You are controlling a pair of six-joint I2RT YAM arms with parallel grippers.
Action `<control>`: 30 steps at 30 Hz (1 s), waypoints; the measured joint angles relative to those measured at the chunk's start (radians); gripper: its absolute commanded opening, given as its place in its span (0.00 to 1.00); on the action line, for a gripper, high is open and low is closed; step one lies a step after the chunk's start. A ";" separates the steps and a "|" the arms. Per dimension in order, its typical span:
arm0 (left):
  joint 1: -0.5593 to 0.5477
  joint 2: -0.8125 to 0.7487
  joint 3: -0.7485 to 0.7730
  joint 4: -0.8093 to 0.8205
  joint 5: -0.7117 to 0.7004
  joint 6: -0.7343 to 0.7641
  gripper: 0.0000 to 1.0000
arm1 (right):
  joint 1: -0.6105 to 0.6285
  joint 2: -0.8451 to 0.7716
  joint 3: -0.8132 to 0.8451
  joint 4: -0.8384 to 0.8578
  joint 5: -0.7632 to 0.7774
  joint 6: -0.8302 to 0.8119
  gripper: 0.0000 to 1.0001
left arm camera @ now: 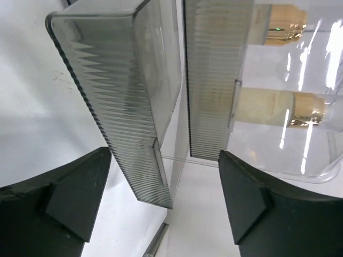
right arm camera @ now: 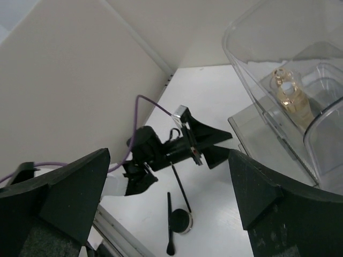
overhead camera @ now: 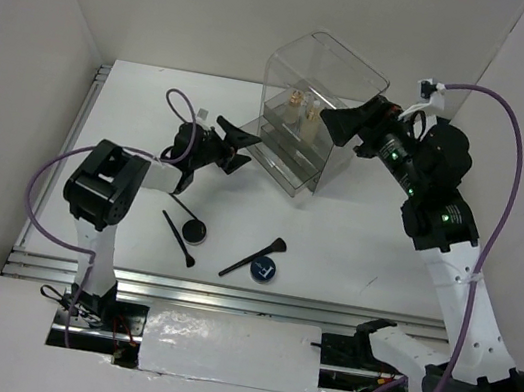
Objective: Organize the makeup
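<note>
Facing the protruding drawer (left arm camera: 115,91), left gripper (left arm camera: 165,160) stands wide open, empty; right gripper (right arm camera: 169,155) likewise open, empty, beside acrylic box (overhead camera: 350,69).

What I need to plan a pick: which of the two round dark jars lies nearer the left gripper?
The all-black round jar, left of the two, nearer the left gripper; the other jar, further right, shows a bluish top.

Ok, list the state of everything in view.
left pincer, open, empty
right pincer, open, empty
drawers, lower one pulled out, upper one shut
cream tube, standing inside box
small bottle, standing inside box
jars, loose on table
brushes, lying flat on table
</note>
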 measured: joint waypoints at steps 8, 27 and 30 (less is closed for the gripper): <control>0.029 -0.201 0.008 -0.283 -0.030 0.129 1.00 | 0.074 0.100 0.047 -0.195 0.099 -0.032 1.00; 0.036 -0.591 0.465 -1.810 -0.619 0.655 0.99 | 0.642 0.204 -0.210 -0.655 0.462 0.017 0.98; 0.036 -0.623 0.448 -1.896 -0.641 0.676 0.99 | 0.685 0.211 -0.284 -0.656 0.460 0.046 0.98</control>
